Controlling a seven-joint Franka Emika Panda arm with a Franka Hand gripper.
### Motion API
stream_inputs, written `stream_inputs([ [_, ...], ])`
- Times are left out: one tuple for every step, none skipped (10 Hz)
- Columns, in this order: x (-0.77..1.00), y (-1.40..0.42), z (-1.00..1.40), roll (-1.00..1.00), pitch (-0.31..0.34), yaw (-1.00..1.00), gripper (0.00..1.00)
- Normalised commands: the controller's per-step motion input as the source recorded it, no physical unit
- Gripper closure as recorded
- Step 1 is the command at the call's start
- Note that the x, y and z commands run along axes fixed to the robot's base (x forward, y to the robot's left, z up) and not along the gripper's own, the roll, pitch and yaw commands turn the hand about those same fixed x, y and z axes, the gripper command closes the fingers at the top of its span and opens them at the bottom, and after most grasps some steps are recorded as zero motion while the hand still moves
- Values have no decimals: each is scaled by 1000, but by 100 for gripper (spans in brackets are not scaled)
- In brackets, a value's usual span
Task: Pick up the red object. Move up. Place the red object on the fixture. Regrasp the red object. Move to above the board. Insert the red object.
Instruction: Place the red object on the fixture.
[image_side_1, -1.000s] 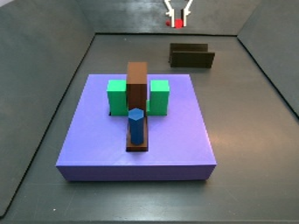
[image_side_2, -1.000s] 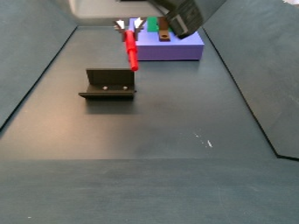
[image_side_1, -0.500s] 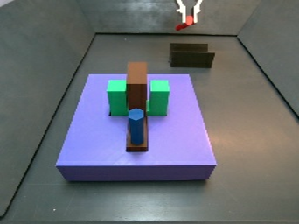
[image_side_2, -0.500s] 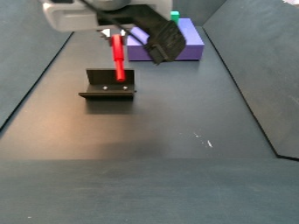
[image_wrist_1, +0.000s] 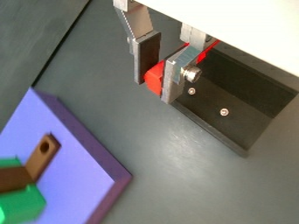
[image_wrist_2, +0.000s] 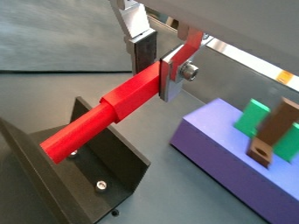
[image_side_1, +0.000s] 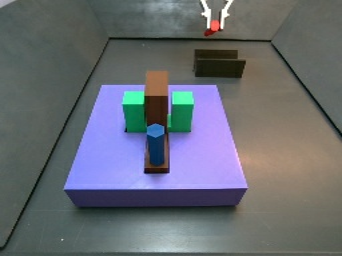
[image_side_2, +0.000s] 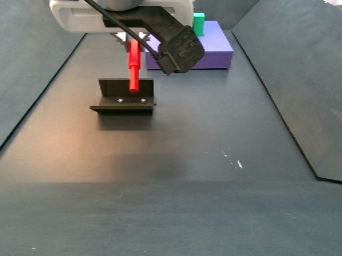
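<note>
Tool (image_wrist_2: 162, 63) grips red object (image_wrist_2: 103, 118) above fixture (image_side_2: 124, 98).

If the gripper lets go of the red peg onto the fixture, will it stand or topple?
The red object is long and slim, held at its top by the gripper, so it probably topples unless the fixture wall supports it. Its square faces suggest it won't roll.

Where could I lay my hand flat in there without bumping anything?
The dark floor in front of the fixture lies bare. The board is crowded down its middle. The pincer holds the red object over the fixture.
</note>
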Motion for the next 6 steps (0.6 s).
stream_inputs([
  [0,0,0,0,6,-111,100],
  [94,0,-46,0,86,-177,100],
  [206,0,-151,0,220,-191,100],
  [306,-11,-197,-86,277,-189,100],
  [391,0,-214,-111,246,-229,100],
  [506,-6,-254,-54,274,-229,100],
])
